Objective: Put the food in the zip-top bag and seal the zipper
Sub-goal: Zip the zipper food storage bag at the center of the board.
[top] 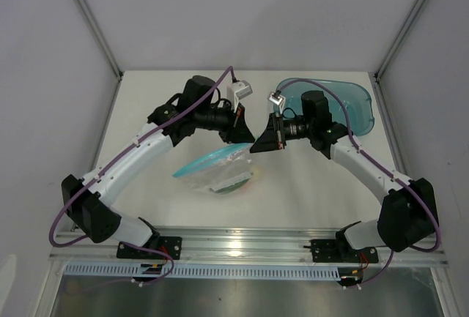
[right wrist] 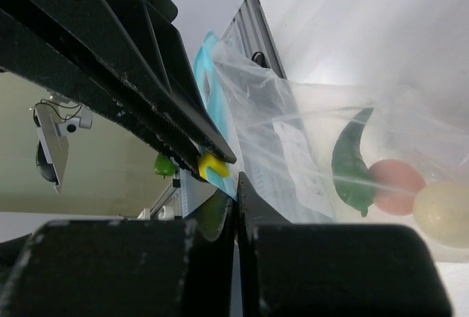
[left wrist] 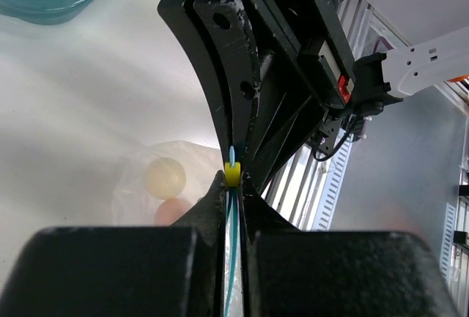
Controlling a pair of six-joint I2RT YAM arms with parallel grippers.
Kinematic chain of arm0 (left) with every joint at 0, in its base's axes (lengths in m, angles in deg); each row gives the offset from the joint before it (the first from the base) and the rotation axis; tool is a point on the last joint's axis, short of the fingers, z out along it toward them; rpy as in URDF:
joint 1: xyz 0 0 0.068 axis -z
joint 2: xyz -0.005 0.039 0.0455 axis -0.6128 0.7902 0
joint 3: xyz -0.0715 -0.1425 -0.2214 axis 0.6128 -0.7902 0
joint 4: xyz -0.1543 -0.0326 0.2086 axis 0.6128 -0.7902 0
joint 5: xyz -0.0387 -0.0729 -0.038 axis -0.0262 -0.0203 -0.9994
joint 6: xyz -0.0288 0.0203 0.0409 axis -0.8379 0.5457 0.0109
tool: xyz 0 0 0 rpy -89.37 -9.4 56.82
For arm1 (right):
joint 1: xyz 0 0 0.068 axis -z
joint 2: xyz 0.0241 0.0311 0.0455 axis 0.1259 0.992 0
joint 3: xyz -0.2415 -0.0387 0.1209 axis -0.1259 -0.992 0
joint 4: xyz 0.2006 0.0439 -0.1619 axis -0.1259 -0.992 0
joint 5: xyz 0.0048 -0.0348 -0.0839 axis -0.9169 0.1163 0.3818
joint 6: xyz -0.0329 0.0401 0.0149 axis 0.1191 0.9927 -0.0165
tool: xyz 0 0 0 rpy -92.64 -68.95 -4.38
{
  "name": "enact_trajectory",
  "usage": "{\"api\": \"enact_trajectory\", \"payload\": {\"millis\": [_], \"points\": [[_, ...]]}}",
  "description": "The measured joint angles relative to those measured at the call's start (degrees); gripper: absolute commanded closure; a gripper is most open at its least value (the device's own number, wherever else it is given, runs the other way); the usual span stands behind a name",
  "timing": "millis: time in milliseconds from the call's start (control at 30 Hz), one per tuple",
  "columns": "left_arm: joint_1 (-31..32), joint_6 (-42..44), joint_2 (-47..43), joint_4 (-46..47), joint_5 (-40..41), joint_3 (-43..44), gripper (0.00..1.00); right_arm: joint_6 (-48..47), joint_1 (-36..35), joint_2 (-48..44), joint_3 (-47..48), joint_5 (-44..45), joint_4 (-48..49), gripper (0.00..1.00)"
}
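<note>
The clear zip-top bag [top: 223,174] hangs between both grippers above the table, holding all the food. The right wrist view shows the green cucumber-like piece [right wrist: 352,165], the peach-pink egg [right wrist: 396,185] and the cream-white ball [right wrist: 442,213] inside the bag [right wrist: 293,134]. My left gripper [left wrist: 233,185] is shut on the light blue zipper [left wrist: 234,258], just behind its yellow slider [left wrist: 232,173]. Tip to tip with it, my right gripper [right wrist: 236,189] is shut on the bag's edge by the slider [right wrist: 212,165]. From above, the left gripper [top: 245,135] and right gripper [top: 258,143] meet at one end of the zipper [top: 209,159].
A translucent teal-blue oval tub [top: 337,101] stands at the back right of the white table [top: 146,112], behind the right arm. Metal frame rails [top: 242,240] run along the near edge by the arm bases.
</note>
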Motion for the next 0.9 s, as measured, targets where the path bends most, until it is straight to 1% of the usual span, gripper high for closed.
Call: {"api": "enact_trajectory", "payload": {"millis": [367,567,633,733,767,900], "points": [[0.0,0.0,-0.2,2.0,0.0,-3.1,0.99,4.2,1.9,-2.2,-3.9,0.8,4.8,1.0],[0.0,0.0,-0.7,2.2,-0.1,-3.5,1.0,4.1,2.1,-2.3,-4.0,-0.4,5.3,1.0],[0.1,0.0,-0.8,2.1,-0.2,-3.5,0.99,3.0,2.1,-2.0,-3.4,-1.1,4.2,0.99],[0.1,0.0,-0.8,1.7,-0.5,-3.5,1.0,0.0,2.1,-0.9,-1.0,-2.0,0.3,0.87],[0.1,0.0,-0.9,1.3,-0.5,-3.5,0.99,-1.1,2.2,-0.6,-0.1,-2.3,-1.0,0.79],[0.1,0.2,-1.1,0.2,-0.5,-3.5,0.99,-4.9,2.5,-0.1,2.5,-3.0,-4.9,0.77]]}}
